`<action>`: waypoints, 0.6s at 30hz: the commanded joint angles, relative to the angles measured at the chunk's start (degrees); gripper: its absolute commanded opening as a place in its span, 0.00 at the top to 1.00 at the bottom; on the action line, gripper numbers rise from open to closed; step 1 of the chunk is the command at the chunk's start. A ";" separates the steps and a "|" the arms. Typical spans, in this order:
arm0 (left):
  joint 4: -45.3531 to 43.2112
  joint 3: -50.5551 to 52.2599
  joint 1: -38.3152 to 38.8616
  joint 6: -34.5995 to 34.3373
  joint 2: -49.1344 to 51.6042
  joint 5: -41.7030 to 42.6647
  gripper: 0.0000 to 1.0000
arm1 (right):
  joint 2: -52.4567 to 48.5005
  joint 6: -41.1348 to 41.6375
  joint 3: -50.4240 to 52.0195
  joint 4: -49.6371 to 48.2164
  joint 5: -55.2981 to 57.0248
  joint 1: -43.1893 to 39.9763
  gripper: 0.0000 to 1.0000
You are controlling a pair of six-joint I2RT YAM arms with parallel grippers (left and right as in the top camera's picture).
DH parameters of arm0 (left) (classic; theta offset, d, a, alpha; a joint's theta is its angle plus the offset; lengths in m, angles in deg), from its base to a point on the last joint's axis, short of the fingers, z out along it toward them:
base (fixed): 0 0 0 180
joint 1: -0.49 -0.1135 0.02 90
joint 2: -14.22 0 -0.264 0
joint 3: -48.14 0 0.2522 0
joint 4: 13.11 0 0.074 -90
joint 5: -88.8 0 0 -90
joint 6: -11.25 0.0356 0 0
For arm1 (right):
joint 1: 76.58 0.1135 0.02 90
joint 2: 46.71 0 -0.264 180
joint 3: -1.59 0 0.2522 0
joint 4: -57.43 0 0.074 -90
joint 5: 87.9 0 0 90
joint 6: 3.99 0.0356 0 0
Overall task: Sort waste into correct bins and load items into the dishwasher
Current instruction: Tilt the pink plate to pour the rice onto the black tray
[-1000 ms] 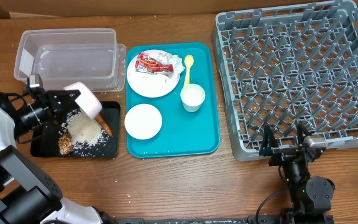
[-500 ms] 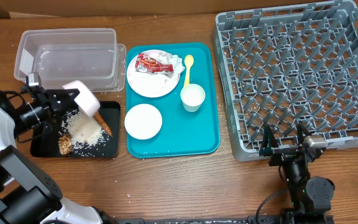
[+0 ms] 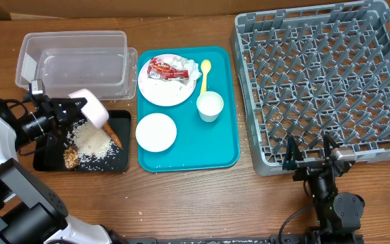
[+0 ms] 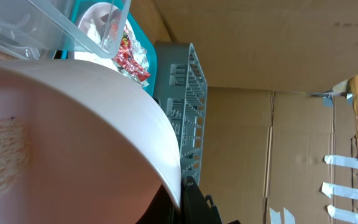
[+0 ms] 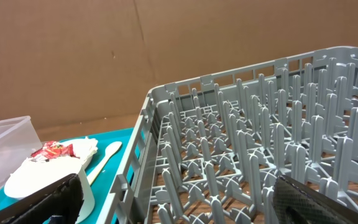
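Wooden table: left gripper pinches a tilted bowl over the black tray at nine o'clock, best tipped further to shed rice; right gripper waits spread at five.

On the worktop, the tub sits back left, with the shallow tray before it, holding rice. The serving tray lies centre, carrying plate, cup and bowl. The rack stands right.

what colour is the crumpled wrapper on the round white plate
The crumpled plastic wrapper is red and white; the overhead view shows it best.
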State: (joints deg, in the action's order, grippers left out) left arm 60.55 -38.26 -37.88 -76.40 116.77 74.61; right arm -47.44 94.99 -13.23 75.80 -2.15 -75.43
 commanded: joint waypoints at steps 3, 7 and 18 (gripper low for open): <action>1.97 0.15 -0.20 0.68 -0.98 0.22 0.96 | 0.57 -0.04 0.59 -0.22 -0.13 -0.26 0.00; 2.93 0.15 -0.76 0.17 -0.98 -4.02 0.96 | 0.57 -0.04 0.59 -0.22 -0.13 -0.26 0.00; 7.98 0.17 -2.99 2.01 -0.98 -5.88 0.96 | 0.57 -0.04 0.59 -0.22 -0.13 -0.26 0.00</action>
State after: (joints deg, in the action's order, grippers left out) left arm 68.37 -38.19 -40.76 -75.55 116.77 69.24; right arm -47.44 94.99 -13.23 75.84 -2.15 -75.43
